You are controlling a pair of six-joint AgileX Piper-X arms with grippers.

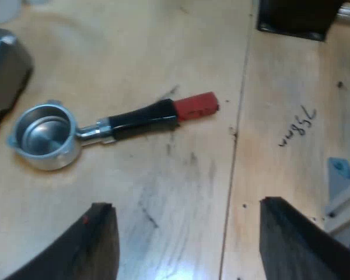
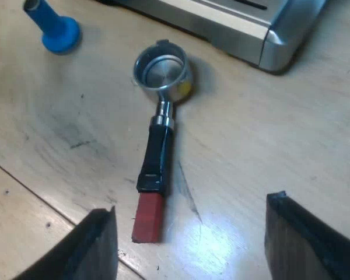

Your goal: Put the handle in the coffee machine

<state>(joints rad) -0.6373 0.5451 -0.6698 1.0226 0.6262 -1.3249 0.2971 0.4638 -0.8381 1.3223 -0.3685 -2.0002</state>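
The metal holder (image 1: 44, 136) lies loose on the wooden table, its empty basket facing up near the espresso machine's corner (image 1: 6, 70). Its dark handle (image 1: 141, 117) ends in red (image 1: 195, 106). My left gripper (image 1: 184, 242) hovers above the table, open, with nothing between its fingers, a short way from the handle. In the right wrist view the holder (image 2: 162, 71) lies by the machine's base (image 2: 245, 29), red end (image 2: 148, 217) toward my right gripper (image 2: 189, 245), which is open and empty above the table.
A blue tamper (image 2: 57, 26) stands on the table near the holder's basket. A dark block (image 1: 294, 17) sits beyond the plank seam. A pale blue and white part (image 1: 341, 186) lies close to the left gripper's finger. Handwriting (image 1: 297, 125) marks the wood.
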